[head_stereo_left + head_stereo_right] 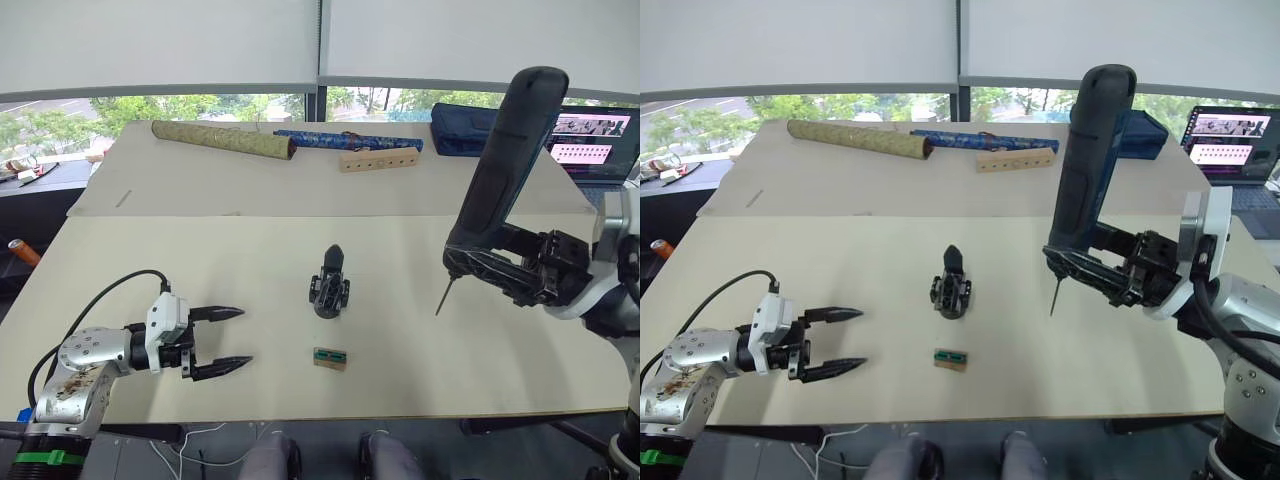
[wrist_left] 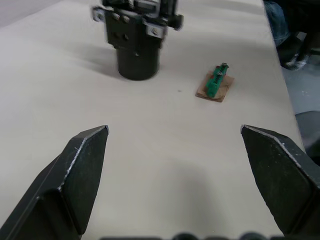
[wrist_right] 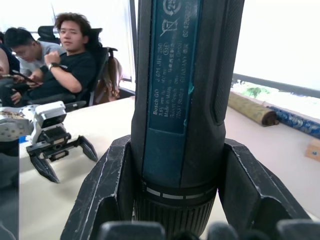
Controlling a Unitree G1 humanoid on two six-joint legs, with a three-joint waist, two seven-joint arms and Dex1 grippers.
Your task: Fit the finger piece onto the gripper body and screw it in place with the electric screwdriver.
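Observation:
The gripper body stands at the table's middle, a black block on a round base with one pointed finger sticking up. Well to its right, my right gripper is shut on the electric screwdriver. The tool is held almost upright, and its thin bit points down well above the table. At the front left, my left gripper is open and holds nothing, its fingertips aimed toward the gripper body. A loose finger piece is out of view.
A small green-and-brown block lies in front of the gripper body. On the far table lie a patterned roll, a blue roll, a wooden block and a dark bag. A laptop stands far right. Seated people are beyond the table.

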